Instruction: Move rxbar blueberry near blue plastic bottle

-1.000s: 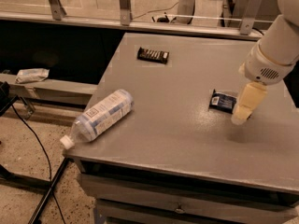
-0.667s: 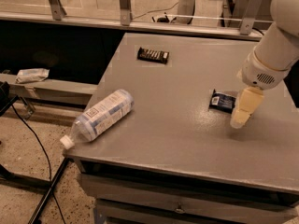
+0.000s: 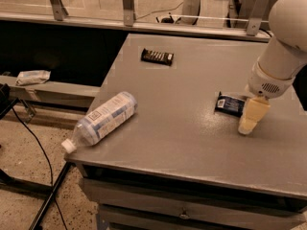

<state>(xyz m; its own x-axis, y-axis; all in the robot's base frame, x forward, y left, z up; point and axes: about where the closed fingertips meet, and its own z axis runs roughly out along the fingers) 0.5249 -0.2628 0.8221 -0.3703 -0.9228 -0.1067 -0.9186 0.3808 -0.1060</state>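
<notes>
The rxbar blueberry (image 3: 229,104) lies flat on the grey table (image 3: 177,128) at the right, dark navy with a small white patch at its left end. My gripper (image 3: 248,123) hangs from the white arm just right of the bar, its cream fingertips down at the table surface beside the bar's right end. The blue plastic bottle (image 3: 103,118) lies on its side at the table's front left corner, white cap pointing off the edge.
A black-brown bar with pale lettering (image 3: 157,56) lies at the back of the table. A metal rail with posts (image 3: 127,6) runs behind it. A crumpled white packet (image 3: 31,76) rests on a low ledge to the left. Cables run on the floor.
The arm and gripper have shifted slightly, staying beside the bar's right end. The bar and the bottle have not moved.
</notes>
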